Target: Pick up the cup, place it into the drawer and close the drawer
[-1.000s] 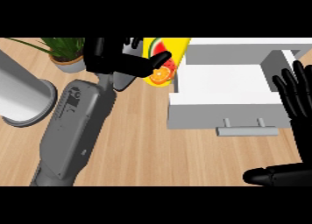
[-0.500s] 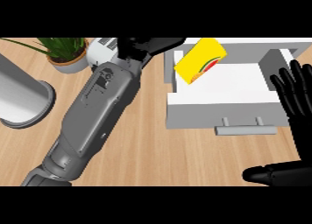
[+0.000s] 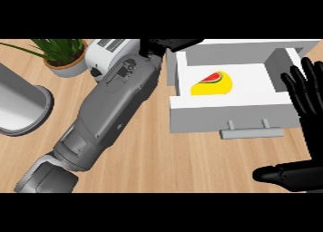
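Since half a second back: cup [image 3: 212, 84] dropped from above the rim, now lying on its side inside the open drawer [image 3: 224, 118]. Left hand [image 3: 169, 44] at the back-left corner, finger state unreadable. Right hand [image 3: 313, 93] spread, resting just right of the drawer, nearer the handle [image 3: 252, 133]. Push runs away from robot.

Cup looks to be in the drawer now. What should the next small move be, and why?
Probably push the drawer shut: the yellow cup lies inside it, apart from the left hand, while the drawer stands open and its handle is free.
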Motion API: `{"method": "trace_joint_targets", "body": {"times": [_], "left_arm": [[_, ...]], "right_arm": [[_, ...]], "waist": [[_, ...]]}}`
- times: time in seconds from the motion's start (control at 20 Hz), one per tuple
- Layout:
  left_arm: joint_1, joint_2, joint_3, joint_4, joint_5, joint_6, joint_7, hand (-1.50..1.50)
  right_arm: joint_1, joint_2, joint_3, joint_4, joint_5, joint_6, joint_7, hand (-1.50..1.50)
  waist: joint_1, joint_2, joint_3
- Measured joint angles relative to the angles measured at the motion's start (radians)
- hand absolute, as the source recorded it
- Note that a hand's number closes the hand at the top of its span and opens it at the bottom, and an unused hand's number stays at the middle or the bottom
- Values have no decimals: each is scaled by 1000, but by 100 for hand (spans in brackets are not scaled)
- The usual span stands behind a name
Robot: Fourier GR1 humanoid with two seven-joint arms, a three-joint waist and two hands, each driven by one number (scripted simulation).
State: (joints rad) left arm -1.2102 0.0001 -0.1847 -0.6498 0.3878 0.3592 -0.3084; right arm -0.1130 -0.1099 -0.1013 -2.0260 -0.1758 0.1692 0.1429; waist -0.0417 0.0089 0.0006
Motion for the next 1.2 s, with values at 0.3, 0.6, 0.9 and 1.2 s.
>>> {"method": "trace_joint_targets", "body": {"times": [0.3,0.6,0.9,1.2], "left_arm": [[-56,0,-88,127,85,8,-25,150],[-79,0,-194,209,142,29,-59,150],[-110,0,-299,252,169,71,-30,-150],[-123,0,-372,278,187,104,-14,-150]], "right_arm": [[-4,5,7,-10,2,-4,3,-150],[-17,4,14,5,-13,10,2,-150],[-17,7,22,40,-12,31,-36,-150],[-44,13,30,27,-21,23,-20,-150]], "waist": [[-12,2,0],[-38,8,1],[-55,12,1],[-70,17,1]]}}
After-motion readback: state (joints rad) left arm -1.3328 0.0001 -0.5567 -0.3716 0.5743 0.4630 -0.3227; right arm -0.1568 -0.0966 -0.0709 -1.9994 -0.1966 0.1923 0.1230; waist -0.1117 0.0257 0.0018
